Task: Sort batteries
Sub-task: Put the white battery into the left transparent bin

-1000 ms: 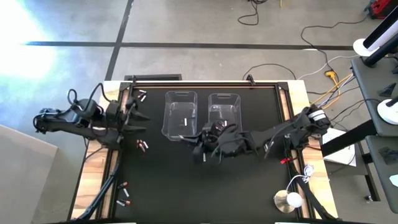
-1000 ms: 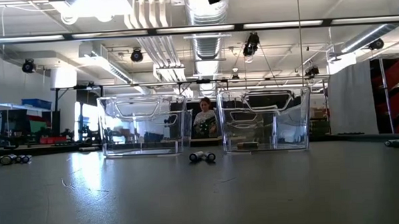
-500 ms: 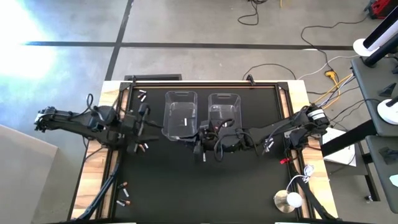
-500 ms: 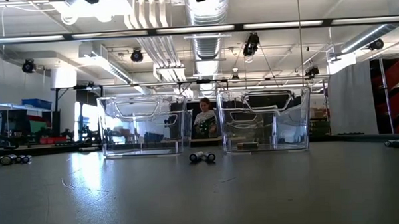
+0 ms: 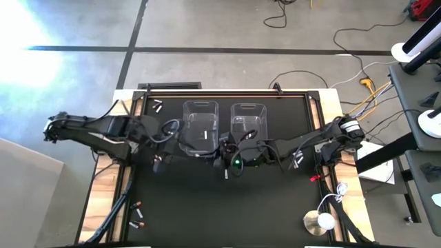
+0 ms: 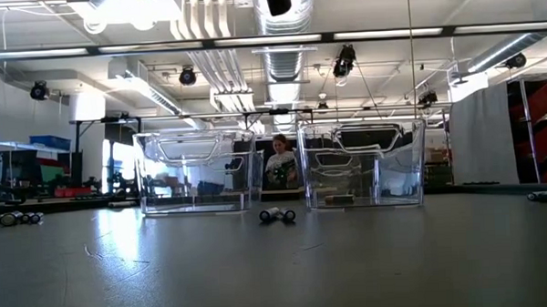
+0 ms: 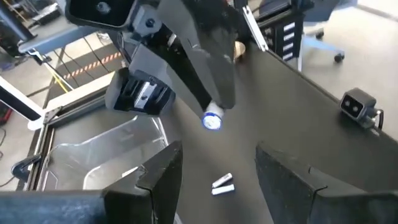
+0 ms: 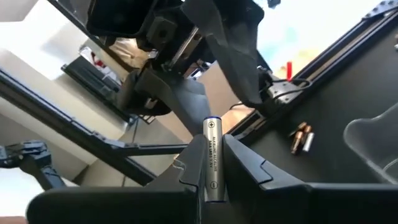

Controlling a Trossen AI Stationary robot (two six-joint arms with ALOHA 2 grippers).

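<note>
Two clear bins [image 5: 200, 127] [image 5: 248, 124] stand side by side at the table's far middle. My right gripper [image 8: 213, 155] hangs just in front of them, shut on a silvery battery [image 8: 212, 134]. My left gripper [image 7: 219, 150] is by the left bin's near left corner [image 5: 176, 141], open and holding nothing. It faces the right gripper [image 7: 208, 74] and sees the held battery end-on [image 7: 212, 120]. Two silvery batteries [image 7: 222, 185] lie on the mat below. More batteries lie at the far left [image 5: 157, 105] and near left [image 5: 138, 215]. My right gripper pinches the silvery battery by its round sides [image 8: 210, 177] between the two fingers. The fingers lie level, coming from the table's right. The battery lies along them, and its plus end [image 8: 213, 122] sticks out past the fingertips toward my left gripper. It is lifted clear of the table.
Copper-ended batteries [image 8: 300, 140] lie on the mat left of the bins, and a pair [image 6: 277, 214] lies in front of them. A small red piece [image 5: 315, 178] and a white round object [image 5: 320, 222] sit at the near right. A person [image 6: 278, 162] shows behind the bins.
My left gripper has gone toward the table's right edge, from the left edge up to the left bin and the right gripper, rolling and tipping as it went. My right gripper has stayed in place with the battery, its wrist turning a little.
</note>
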